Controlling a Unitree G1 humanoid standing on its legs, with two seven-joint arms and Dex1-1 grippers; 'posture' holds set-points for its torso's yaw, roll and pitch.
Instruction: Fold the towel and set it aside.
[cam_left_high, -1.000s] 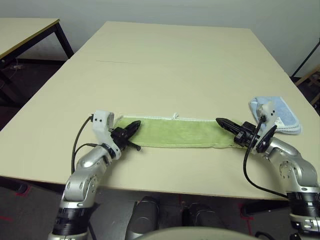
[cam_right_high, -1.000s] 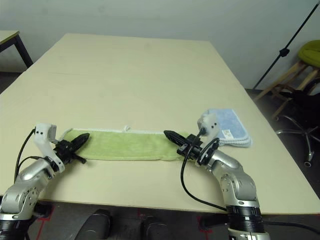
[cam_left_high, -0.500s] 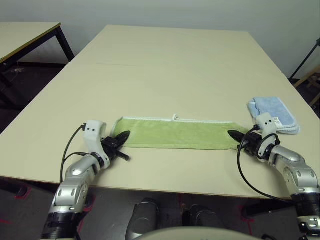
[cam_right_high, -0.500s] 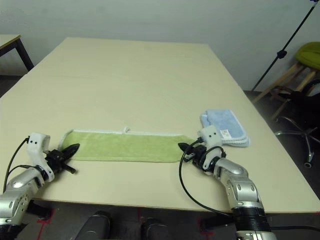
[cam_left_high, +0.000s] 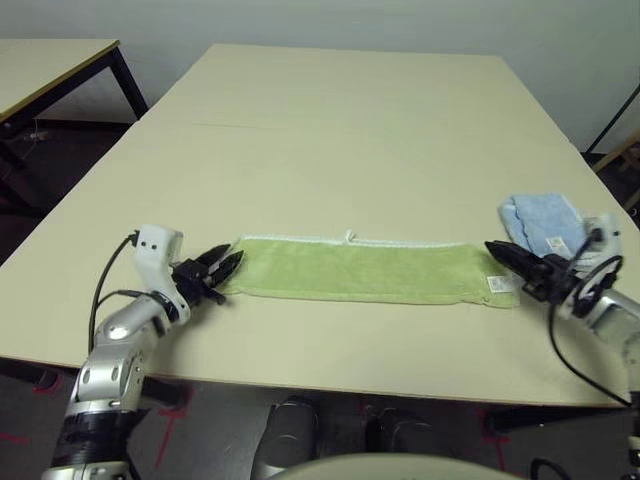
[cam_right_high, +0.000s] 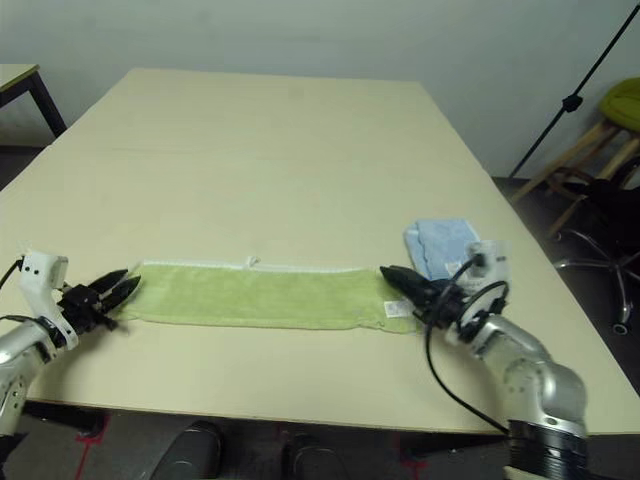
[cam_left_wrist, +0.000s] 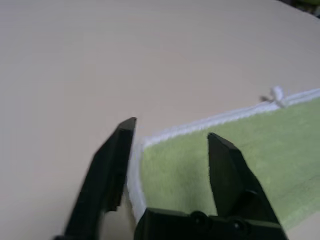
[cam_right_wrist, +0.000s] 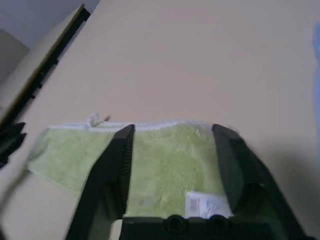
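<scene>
The towel (cam_left_high: 360, 268) lies flat as a long lime-green strip near the table's front edge, with its white loop (cam_left_high: 350, 236) on the far side and a small white label (cam_left_high: 497, 284) at its right end. My left gripper (cam_left_high: 222, 268) is open at the towel's left end. In the left wrist view its fingers (cam_left_wrist: 107, 170) stand apart over that white-edged corner (cam_left_wrist: 145, 150). My right gripper (cam_left_high: 505, 255) is open at the right end. In the right wrist view the towel (cam_right_wrist: 170, 160) and label (cam_right_wrist: 205, 204) show between its fingers.
A folded light-blue cloth (cam_left_high: 545, 222) lies just behind my right gripper. The table's front edge (cam_left_high: 330, 375) runs close under the towel. A second table (cam_left_high: 50, 60) stands at the far left; a black stand (cam_right_high: 570, 100) and a lime-green chair (cam_right_high: 620, 110) are off to the right.
Both grippers, shut earlier over the towel's ends, have pulled outward and opened. The towel now lies stretched out with its label showing at the right end.
</scene>
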